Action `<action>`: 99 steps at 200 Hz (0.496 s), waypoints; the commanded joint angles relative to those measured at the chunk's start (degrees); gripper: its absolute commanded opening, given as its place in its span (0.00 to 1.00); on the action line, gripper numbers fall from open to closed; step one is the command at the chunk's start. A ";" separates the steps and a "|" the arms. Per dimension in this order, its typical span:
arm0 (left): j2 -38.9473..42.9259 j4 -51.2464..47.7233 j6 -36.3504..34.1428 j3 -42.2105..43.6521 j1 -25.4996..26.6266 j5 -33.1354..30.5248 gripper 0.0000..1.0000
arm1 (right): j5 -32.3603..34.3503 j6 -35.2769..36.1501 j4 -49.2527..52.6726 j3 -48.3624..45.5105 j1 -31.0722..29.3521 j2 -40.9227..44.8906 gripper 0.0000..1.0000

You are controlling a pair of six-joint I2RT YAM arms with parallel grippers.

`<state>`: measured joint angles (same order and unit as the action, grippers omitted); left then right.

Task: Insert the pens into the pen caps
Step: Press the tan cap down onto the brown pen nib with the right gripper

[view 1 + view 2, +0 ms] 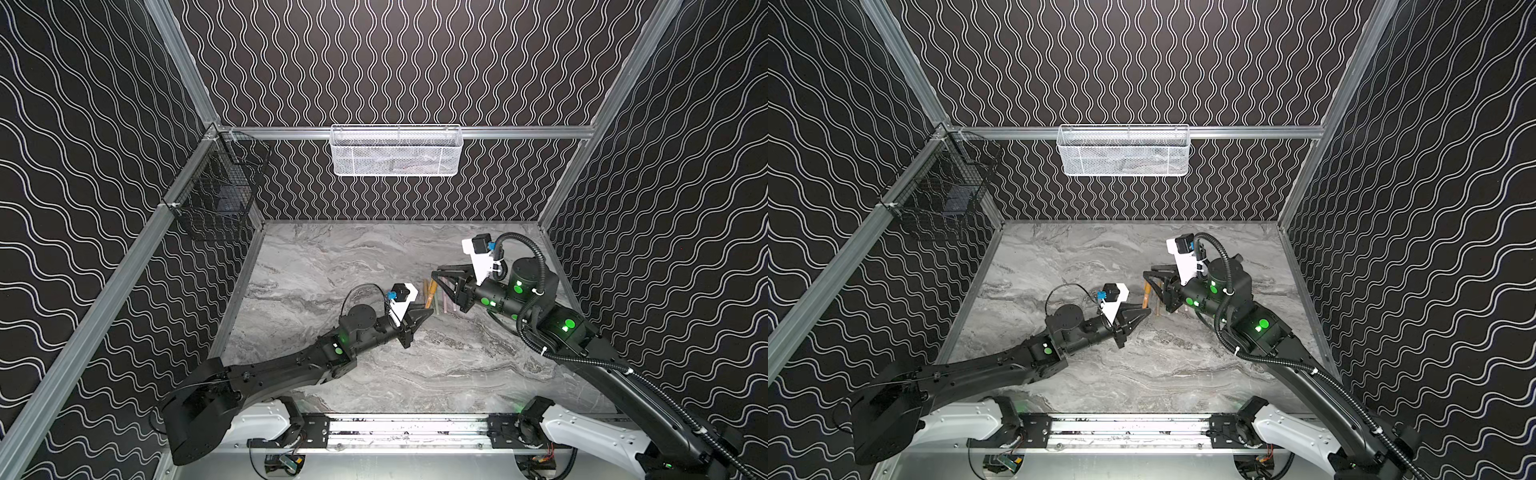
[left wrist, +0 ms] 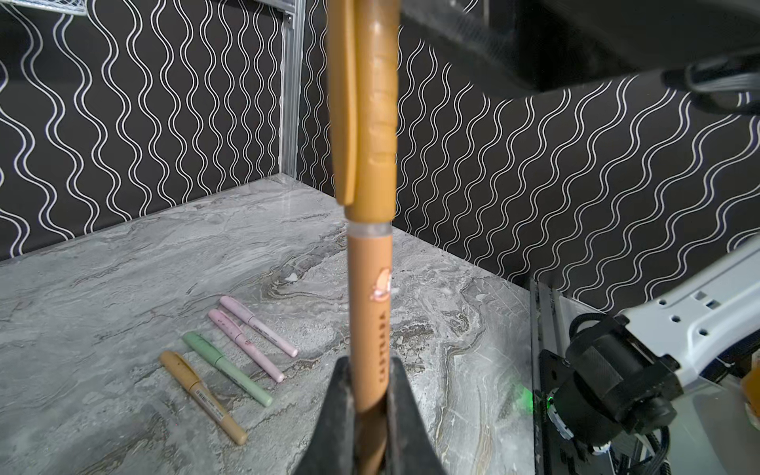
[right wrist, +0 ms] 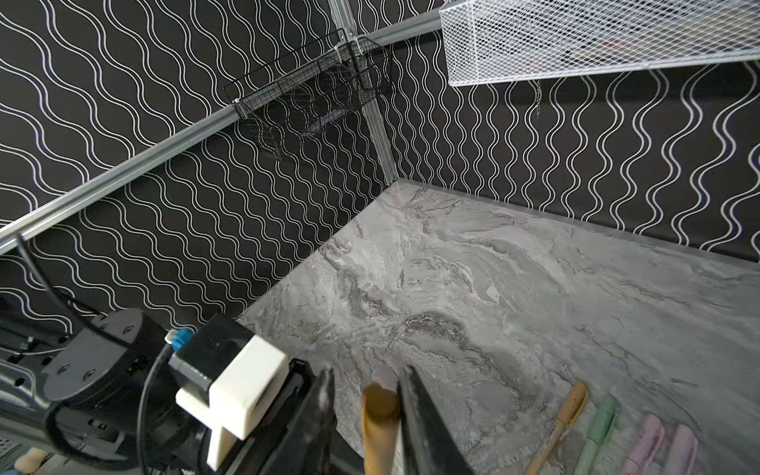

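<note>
Item: tan-orange pen point(image 2: 368, 308), held clear of the table point(image 2: 123, 267). Its rear barrel is pinched tight between the fingers of the left gripper point(image 2: 368, 364). The long axis runs straight out of those jaws toward the right gripper point(image 3: 366, 376), the nearer one for the closing push. Fitting: matching pen cap point(image 2: 366, 103) over the tip end, a thin clear ring showing between cap mouth and barrel; judged not fully seated. Right jaws straddle the cap across its axis, one finger against it and a sliver of table showing beside the other; firm grip cannot be told. Left arm low and extended; right arm reaching in, wrist raised. Adjacent: four capped pens point(image 2: 228, 364), side by side on the table.
</note>
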<state>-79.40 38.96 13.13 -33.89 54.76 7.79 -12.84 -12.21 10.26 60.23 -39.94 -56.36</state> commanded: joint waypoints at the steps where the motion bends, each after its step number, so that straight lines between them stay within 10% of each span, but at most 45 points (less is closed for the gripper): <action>1: -0.23 3.07 -1.17 0.20 0.08 0.83 0.00 | -2.77 -0.36 -0.76 0.07 0.04 -0.42 0.22; 99: -0.45 11.67 -1.61 0.92 0.08 -3.43 0.00 | -5.69 -1.77 -2.89 -1.95 0.06 -0.41 0.06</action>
<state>-79.46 41.85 12.88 -32.60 54.81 7.09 -14.85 -12.82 8.21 59.02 -39.70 -56.73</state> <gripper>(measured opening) 0.103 0.122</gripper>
